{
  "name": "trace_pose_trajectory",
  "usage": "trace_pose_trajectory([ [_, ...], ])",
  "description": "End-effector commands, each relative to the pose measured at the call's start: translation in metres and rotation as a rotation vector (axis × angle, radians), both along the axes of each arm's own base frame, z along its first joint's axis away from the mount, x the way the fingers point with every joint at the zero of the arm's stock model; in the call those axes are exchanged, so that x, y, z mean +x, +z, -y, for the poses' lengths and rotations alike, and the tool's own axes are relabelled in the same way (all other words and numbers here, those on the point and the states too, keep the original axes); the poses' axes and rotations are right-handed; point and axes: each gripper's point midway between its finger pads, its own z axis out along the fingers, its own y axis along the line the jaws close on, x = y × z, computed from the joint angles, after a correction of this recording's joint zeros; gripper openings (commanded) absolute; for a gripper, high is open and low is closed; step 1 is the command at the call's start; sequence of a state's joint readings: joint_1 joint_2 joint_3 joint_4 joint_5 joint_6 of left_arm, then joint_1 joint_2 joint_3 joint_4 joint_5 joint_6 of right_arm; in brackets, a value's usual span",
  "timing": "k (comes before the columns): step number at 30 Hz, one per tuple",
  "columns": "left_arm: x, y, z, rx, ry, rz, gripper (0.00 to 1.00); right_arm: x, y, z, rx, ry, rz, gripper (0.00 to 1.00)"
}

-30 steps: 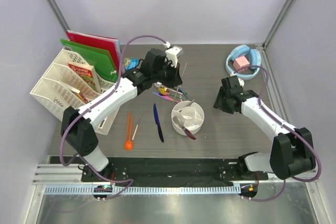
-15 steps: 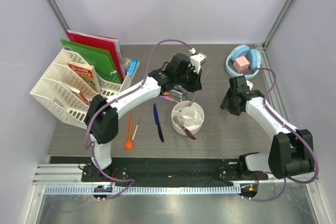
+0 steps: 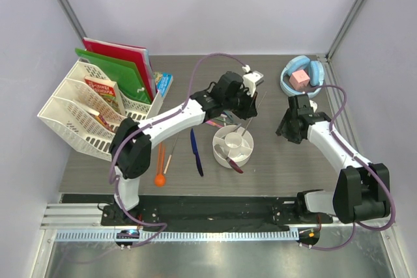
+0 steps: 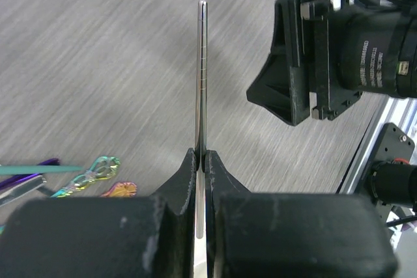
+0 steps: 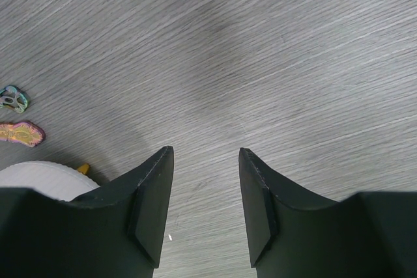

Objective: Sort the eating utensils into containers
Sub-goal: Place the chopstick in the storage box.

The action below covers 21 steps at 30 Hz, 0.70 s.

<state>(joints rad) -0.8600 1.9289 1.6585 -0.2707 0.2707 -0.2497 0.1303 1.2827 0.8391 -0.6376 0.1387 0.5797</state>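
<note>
Silver utensil [image 4: 202, 76], just one, clenched between left fingers [image 4: 184, 179]; right fingers [image 5: 154, 193] spread, empty; one cup [image 3: 215, 148] holds perhaps two pieces [image 3: 232, 161].

Silver chopstick [image 4: 202, 63], white cup [image 3: 249, 151], grey woodgrain table [image 3: 280, 161].

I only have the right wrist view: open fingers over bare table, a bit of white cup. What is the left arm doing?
Observer: The left fingers are shut on a thin silver stick.
Operator: Anything in the cup?
Observer: Yes, a dark piece leans out over the cup at its near rim.
Operator: What is unsorted?
Observer: At least a blue knife and an orange spoon, lying left of the cup.
</note>
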Motion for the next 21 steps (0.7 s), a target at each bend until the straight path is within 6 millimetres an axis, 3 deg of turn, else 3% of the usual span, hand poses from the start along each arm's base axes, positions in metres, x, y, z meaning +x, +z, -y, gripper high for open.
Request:
trace_pose_trajectory([
  [1,-0.018,-0.009,0.008,-0.015,-0.044,0.007,0.0,-0.001,0.002,-0.001,0.005,0.017,0.003,0.5],
  [7,-0.031,-0.036,-0.003,0.027,-0.036,-0.025,0.0,-0.001,0.002,-0.003,0.018,0.023,0.006,0.5],
  [17,-0.036,-0.043,-0.02,0.058,-0.001,-0.025,0.0,-0.005,-0.003,-0.005,0.028,0.024,-0.008,0.5],
  [21,-0.039,-0.048,-0.025,0.081,0.004,-0.035,0.12,-0.006,-0.005,-0.005,0.032,0.022,-0.011,0.5],
])
